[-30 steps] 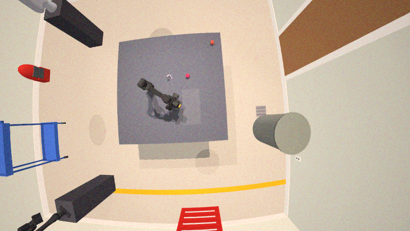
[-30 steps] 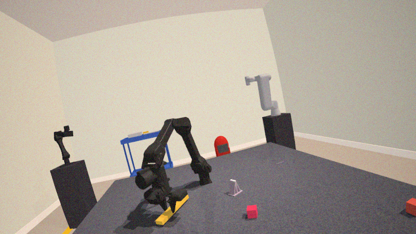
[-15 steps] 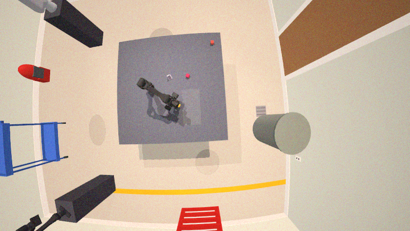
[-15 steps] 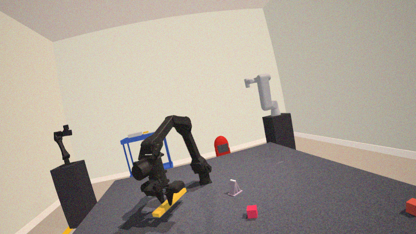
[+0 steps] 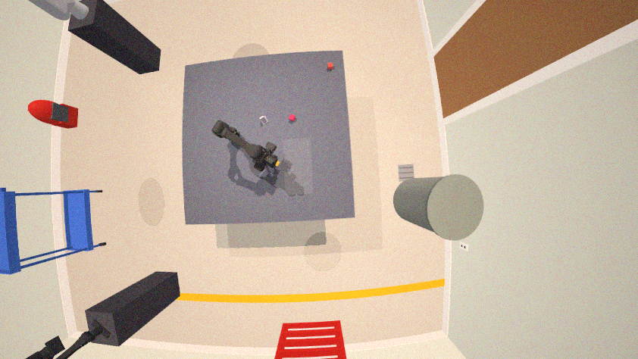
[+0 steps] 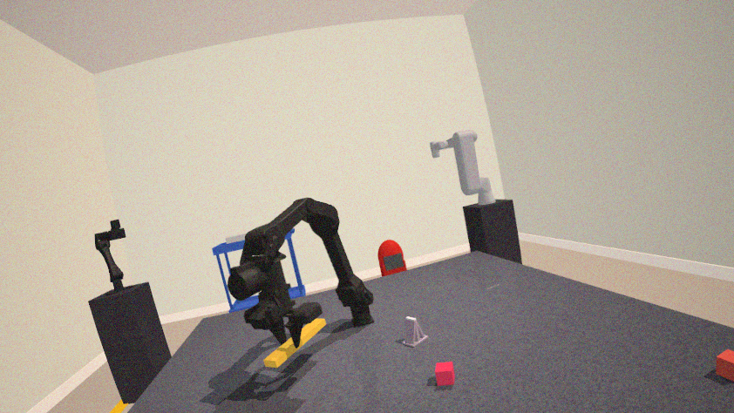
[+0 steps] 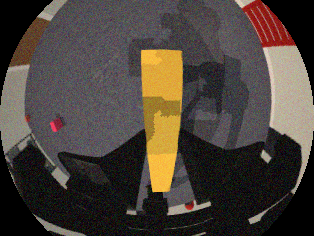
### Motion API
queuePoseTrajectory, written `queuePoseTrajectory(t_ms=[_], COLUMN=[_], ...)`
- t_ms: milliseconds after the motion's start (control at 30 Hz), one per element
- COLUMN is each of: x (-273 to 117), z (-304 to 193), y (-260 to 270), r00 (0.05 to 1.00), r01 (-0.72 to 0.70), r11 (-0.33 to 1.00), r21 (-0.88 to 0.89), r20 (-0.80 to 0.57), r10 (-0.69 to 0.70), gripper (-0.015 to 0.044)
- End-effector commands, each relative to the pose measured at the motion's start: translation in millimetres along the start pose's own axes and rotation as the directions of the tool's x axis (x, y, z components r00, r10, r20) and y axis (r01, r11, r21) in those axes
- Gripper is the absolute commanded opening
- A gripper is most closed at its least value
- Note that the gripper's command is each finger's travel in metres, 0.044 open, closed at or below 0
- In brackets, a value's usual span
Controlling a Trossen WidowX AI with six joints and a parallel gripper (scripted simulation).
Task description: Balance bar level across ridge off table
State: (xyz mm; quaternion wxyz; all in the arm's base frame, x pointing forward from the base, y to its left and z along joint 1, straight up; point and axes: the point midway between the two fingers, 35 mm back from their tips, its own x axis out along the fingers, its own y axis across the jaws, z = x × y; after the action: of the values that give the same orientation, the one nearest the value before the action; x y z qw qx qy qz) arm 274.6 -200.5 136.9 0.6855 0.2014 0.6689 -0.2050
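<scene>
The yellow bar is held a little above the grey table, with its shadow apart from it below. My gripper is shut on the bar near its middle, one finger on each long side. In the wrist view the bar runs lengthwise between the fingers. The ridge, a small pale stand with a narrow top and slanting struts, stands upright on the table with nothing on it. It is well apart from the bar, to the right of the gripper in the exterior view.
A pink-red cube lies on the table near the ridge. An orange-red cube lies near a far corner of the table. The arm's base stands on the table to the left of the ridge in the top view.
</scene>
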Motion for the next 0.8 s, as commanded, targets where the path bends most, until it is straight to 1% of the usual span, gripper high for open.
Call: queuePoseTrajectory(t_ms=[0, 167, 300, 767], x=[-15, -27, -29, -30], z=[-1, -3, -4, -18], y=[0, 0, 3, 56], r00=[1.0, 1.0, 1.0, 1.0], r01=[0.003, 0.003, 0.003, -0.003], r11=[1.0, 1.0, 1.0, 0.996], r21=[0.004, 0.005, 0.009, 0.092], r20=[0.009, 0.009, 0.009, 0.008], r10=[-0.003, -0.003, -0.003, 0.002], gripper=[0.0, 0.0, 0.0, 0.0])
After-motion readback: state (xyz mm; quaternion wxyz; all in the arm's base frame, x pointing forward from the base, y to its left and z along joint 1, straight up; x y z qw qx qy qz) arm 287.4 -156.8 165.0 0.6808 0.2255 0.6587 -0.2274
